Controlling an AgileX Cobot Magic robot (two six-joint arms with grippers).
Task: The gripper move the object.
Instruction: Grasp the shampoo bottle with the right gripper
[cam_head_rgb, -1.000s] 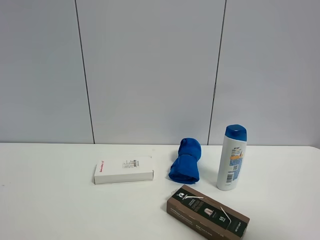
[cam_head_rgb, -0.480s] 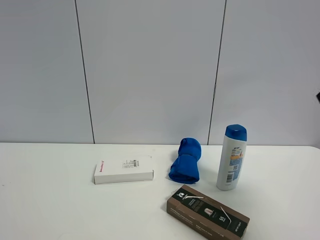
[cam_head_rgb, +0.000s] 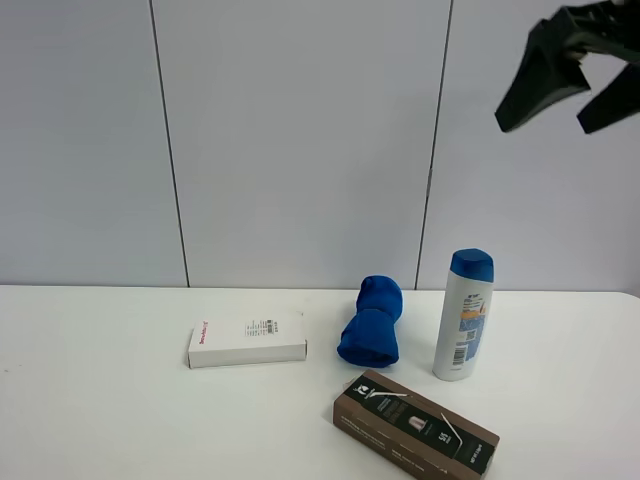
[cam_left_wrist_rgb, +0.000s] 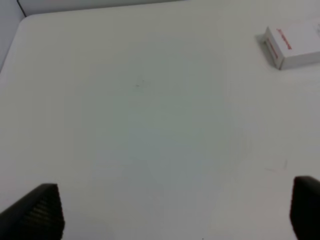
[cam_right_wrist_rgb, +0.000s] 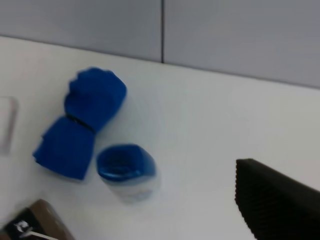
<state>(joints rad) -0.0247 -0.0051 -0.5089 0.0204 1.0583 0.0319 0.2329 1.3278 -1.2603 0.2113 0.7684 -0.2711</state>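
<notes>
A grey wall (cam_head_rgb: 300, 140) with thin dark lines stands behind a big white table (cam_head_rgb: 100, 400). The shampoo bottle (cam_head_rgb: 463, 315) stands up straight on the table, close to the wall. It is white with a blue cap (cam_head_rgb: 471, 265), and its label has blue and orange on it and a barcode.

Just beside the bottle, on the side away from the table's right edge, lies a rolled blue cloth (cam_head_rgb: 371, 322). It does not touch the bottle. Past the cloth, farther from the bottle, lies a flat white box (cam_head_rgb: 247, 340) with small red letters on its end. In front of the bottle, near the table's front edge, lies a long brown box (cam_head_rgb: 415, 423), turned a bit slanted.

The right claw (cam_head_rgb: 540, 128) hangs high in the air above the bottle, a little to the right of it. Its two dark fingers (cam_head_rgb: 540, 75) are spread apart and hold nothing. Its own camera looks down on the bottle's blue cap (cam_right_wrist_rgb: 125, 162), with the cloth (cam_right_wrist_rgb: 80, 122) next to it.

The left claw (cam_left_wrist_rgb: 172, 210) is well away from the bottle, out beyond the white box (cam_left_wrist_rgb: 295, 45). It hangs over plain table top (cam_left_wrist_rgb: 150, 125). Its fingers (cam_left_wrist_rgb: 40, 212) are far apart, and nothing is between them.
</notes>
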